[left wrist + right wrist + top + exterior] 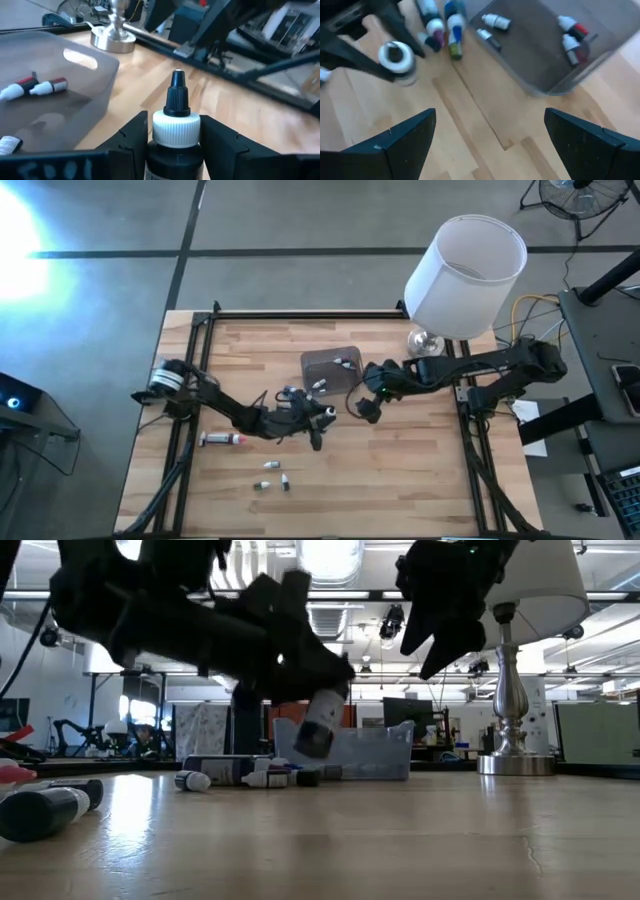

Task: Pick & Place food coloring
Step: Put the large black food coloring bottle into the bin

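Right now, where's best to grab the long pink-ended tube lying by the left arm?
Mid-body, from straight above, closing across its narrow width: the tube lies flat with bare table on both sides. Left gripper is shut on a bottle; right gripper is open.

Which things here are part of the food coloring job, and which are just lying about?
Job:
- bottle held in left gripper
- bottles in the grey tub
- loose bottles on the table
- right gripper, open

Lying about:
- lamp
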You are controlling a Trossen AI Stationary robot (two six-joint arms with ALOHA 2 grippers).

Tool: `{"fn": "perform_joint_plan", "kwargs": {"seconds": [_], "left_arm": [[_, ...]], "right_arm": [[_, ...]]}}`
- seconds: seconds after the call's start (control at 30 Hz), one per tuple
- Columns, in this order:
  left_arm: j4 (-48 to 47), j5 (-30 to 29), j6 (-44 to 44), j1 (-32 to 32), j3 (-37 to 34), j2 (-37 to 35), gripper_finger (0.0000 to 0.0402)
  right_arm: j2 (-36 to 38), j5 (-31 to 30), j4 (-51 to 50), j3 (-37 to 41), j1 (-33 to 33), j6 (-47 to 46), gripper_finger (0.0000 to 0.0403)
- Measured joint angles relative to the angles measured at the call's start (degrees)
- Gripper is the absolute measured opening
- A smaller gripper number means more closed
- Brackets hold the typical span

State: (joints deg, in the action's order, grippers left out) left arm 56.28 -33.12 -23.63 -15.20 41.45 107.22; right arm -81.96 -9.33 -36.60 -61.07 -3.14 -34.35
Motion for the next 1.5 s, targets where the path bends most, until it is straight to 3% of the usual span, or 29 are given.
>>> {"fn": "perform_joint_plan", "kwargs": {"seconds": [0.17,0.3,0.73,1.2,1.5], "left_arm": [[3.2,0.2,2.6,0.0,3.5,6.9,0.0126],[3.6,1.1,2.3,-0.2,4.8,8.4,0.0126],[-1.8,2.6,3.3,-0.5,3.3,2.9,0.0126],[-2.8,2.4,8.9,-0.7,3.6,2.3,0.0126],[-2.8,1.9,11.1,-0.6,5.3,2.3,0.0126]], "right_arm": [[-5.3,4.2,0.4,-2.4,0.0,1.0,0.0367],[-8.3,5.2,0.8,-3.5,0.0,1.5,0.0367],[-8.9,5.2,1.5,-3.1,0.0,0.8,0.0367],[-9.2,12.2,13.2,-1.1,0.7,-22.6,0.0367],[-9.2,12.9,13.2,-0.5,0.7,-32.7,0.0356]]}}
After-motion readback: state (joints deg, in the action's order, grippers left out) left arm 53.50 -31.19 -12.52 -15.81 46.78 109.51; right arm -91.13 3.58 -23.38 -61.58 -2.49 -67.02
